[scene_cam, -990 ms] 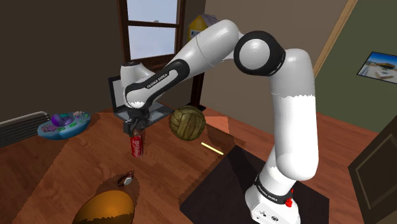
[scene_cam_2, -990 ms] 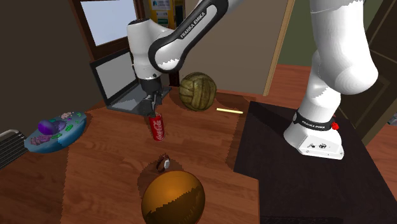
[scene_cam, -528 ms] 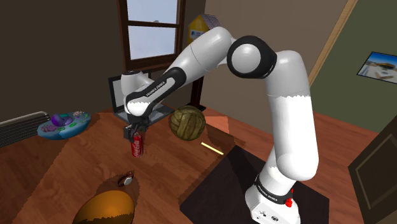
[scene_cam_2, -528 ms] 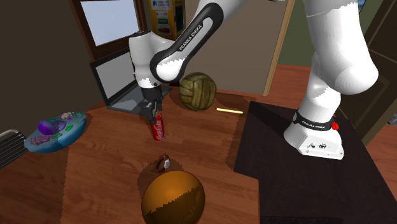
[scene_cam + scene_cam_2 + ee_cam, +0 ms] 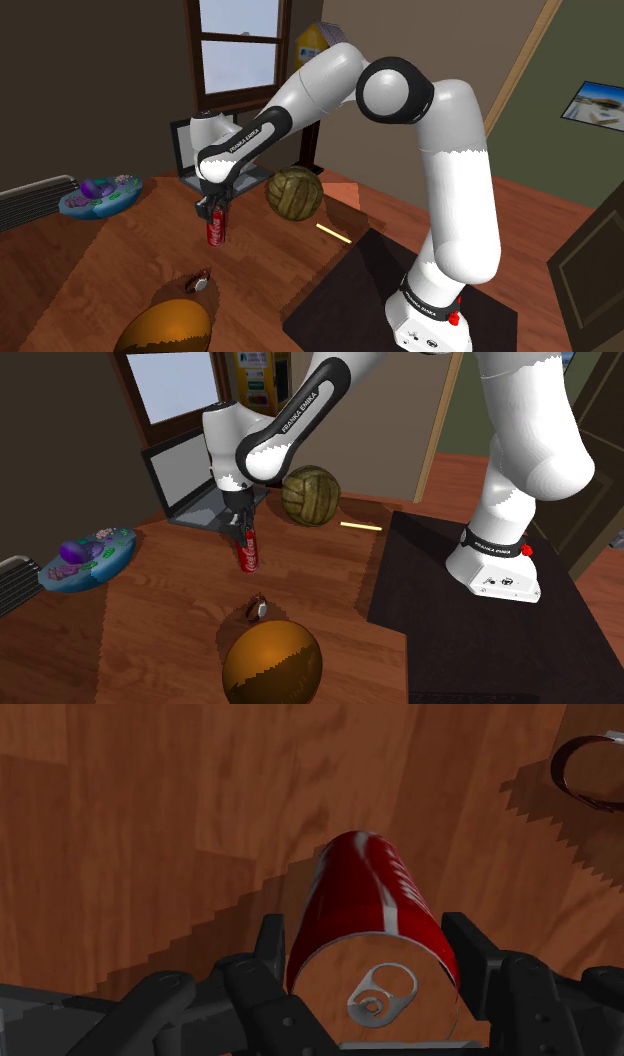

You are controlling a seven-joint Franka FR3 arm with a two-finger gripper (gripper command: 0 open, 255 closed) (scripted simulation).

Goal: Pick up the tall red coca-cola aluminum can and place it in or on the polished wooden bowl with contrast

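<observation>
Red can [image 5: 365, 904] stands between the gripper [image 5: 368, 942] fingers [image 5: 272, 944], its pull-tab end toward the wrist camera. Both black fingers look pressed against its sides, so I read the claw as clenched on the can. The can is upright on the table [image 5: 120, 250], base down, not yet lifted.

Change: a second ago the hand hung just above the can top with the fingers clear of it. Half a second ago it had dropped so the fingers straddled the upper part. Since then the arm pose matches in both outside views, with no travel. Judged: the descent is finished and this pause is the squeeze. The grasp step is about done; lift, carry and release all remain.

Next out: a small ringed object [image 5: 258, 609] lies on the wood between can and bowl, close to the bowl. The bowl [image 5: 271, 662] is rounded, brown with a darker patch. It sits at the table's near edge in the second exterior view, well apart from the can.

Implication: lift straight up first, high enough to pass over the ringed object, then swing toward the bowl. The grip is high on a tall can, which could tilt or slip if the move is quick.

Farther: ball [image 5: 294, 193] beside the forearm, laptop [image 5: 184, 150] behind it. Neither looks to be in the path.
</observation>
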